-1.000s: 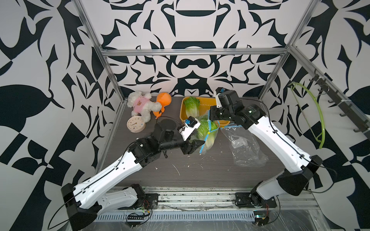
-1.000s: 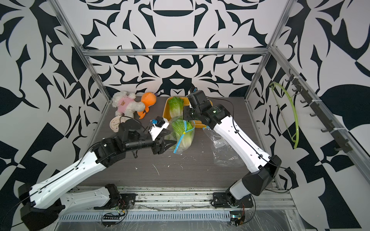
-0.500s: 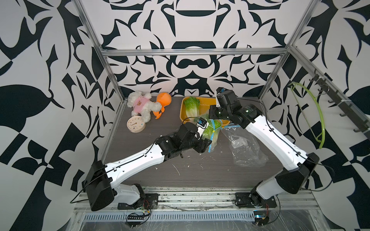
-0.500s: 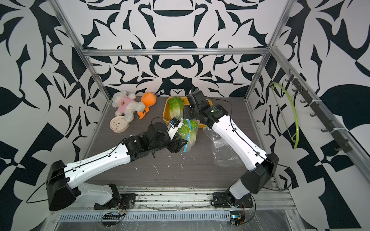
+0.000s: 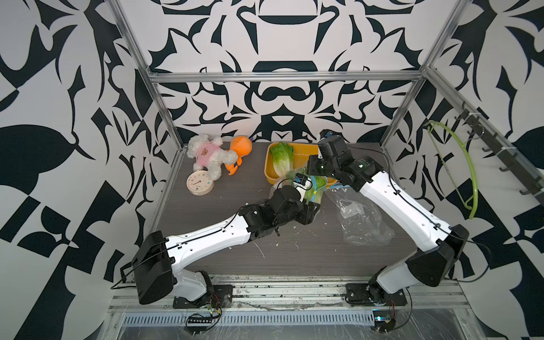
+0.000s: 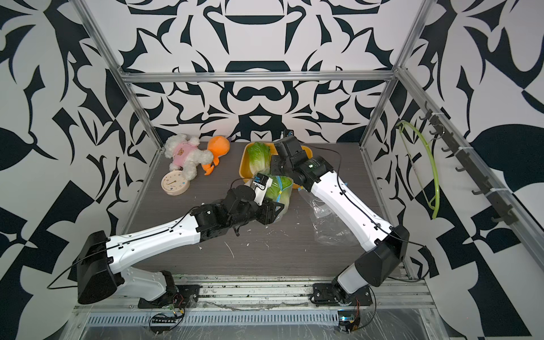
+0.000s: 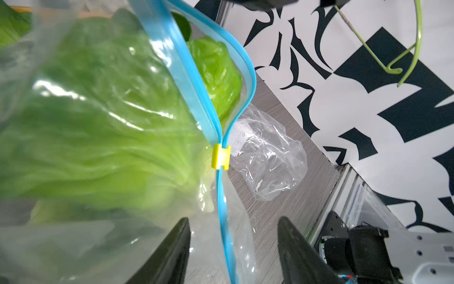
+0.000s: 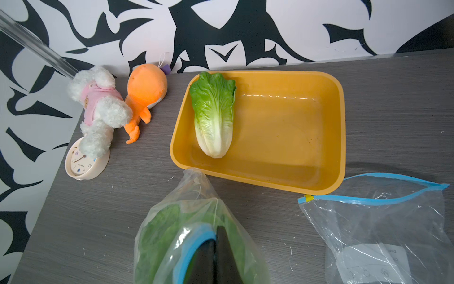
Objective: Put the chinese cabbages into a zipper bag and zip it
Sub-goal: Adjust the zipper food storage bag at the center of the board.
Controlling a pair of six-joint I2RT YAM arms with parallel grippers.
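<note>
My left hand [image 7: 233, 222] is released, fingers astride the blue track of the zipper bag [image 7: 81, 246], just below the yellow slider [image 7: 220, 156]. Inside, chinese cabbages [image 7: 98, 137] press green against the film (count unclear). My right hand [image 8: 216, 237] is clenched on the bag's rim. Farther off, one cabbage [image 8: 213, 115] lies in the yellow tray [image 8: 294, 183] on the desk [image 8: 98, 209]. I judge loading of this bag finished: next, grip the slider or track, then finish zipping.

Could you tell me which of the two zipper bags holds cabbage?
The bag pinched by the right hand, with cabbage inside; the other bag lies on the table without any.
</note>
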